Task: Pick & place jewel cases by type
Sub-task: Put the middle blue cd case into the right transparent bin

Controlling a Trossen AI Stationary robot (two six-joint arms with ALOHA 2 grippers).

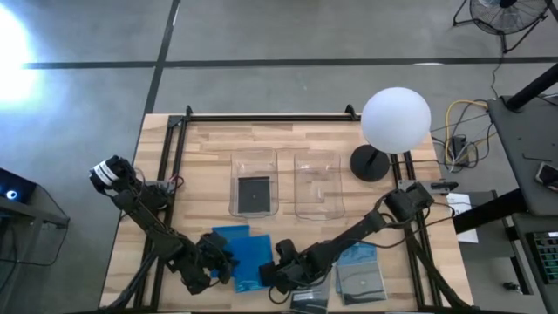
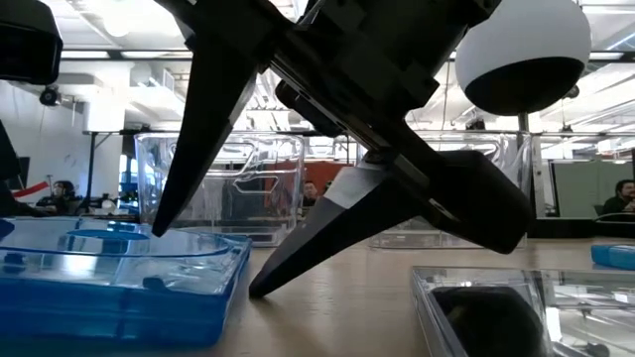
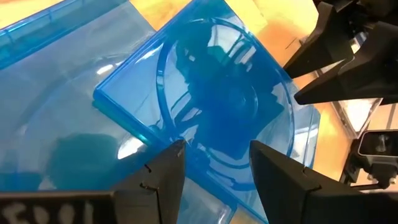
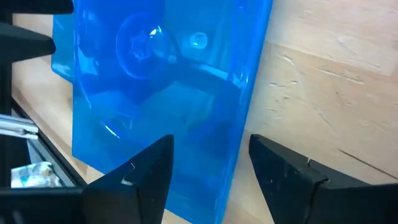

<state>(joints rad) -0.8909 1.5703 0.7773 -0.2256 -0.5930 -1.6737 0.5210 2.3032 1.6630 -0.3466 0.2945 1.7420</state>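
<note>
While one dark jewel case (image 1: 254, 194) lies in the left clear plastic bin (image 1: 254, 159), loose blue cases (image 1: 246, 252) and grey cases (image 1: 361, 277) at lower centre remain unsorted; left gripper (image 1: 228, 263) and right gripper (image 1: 268, 276) gape empty beside them.

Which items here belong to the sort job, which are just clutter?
Job:
- bright blue square plastic jewel cases, both grippers over them
- dark grey jewel cases
- dark case lying in left clear plastic bin
- right clear plastic bin

Clutter:
- white globe lamp on black base
- cables beside the table
</note>
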